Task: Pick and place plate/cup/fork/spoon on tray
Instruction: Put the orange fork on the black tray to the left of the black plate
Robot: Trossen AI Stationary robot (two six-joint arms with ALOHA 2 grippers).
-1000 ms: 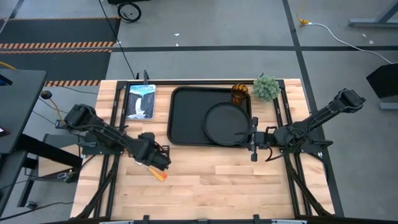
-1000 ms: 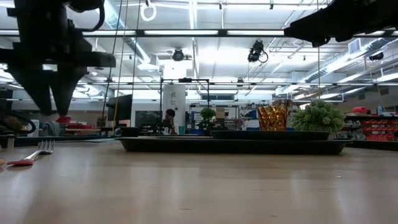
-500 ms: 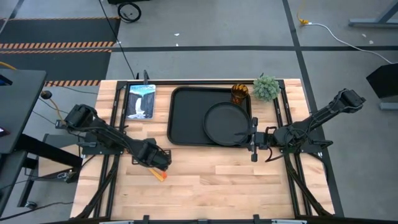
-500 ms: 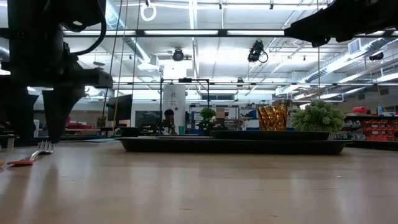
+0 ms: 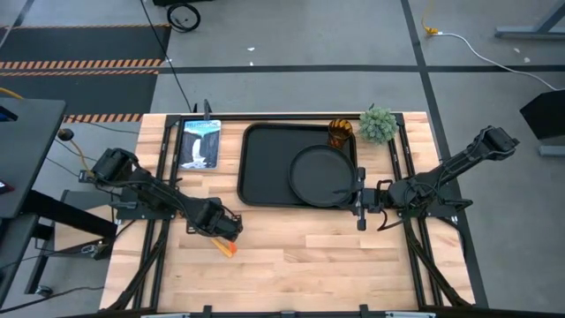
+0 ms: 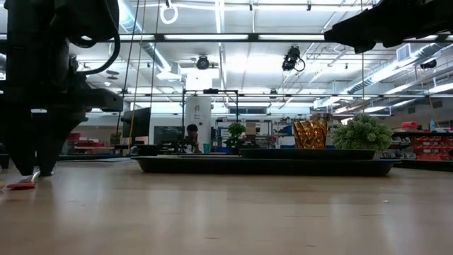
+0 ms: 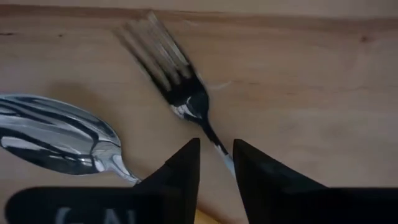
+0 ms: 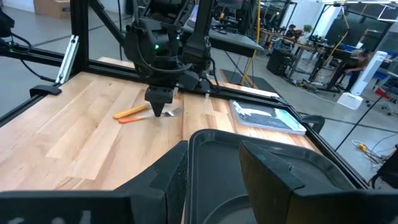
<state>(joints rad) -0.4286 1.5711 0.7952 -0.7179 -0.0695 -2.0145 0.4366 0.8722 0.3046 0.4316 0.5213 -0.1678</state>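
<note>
My left gripper (image 7: 216, 163) is down on the table, fingers a little apart around the fork (image 7: 171, 71), beside the spoon (image 7: 59, 134).

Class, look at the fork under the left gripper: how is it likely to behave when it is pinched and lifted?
The fork looks rigid, so it should not flex. Its thin polished neck lies between the left gripper's fingertips, so it may slip or pivot. Lying flat on the table, it is unlikely to roll.
</note>
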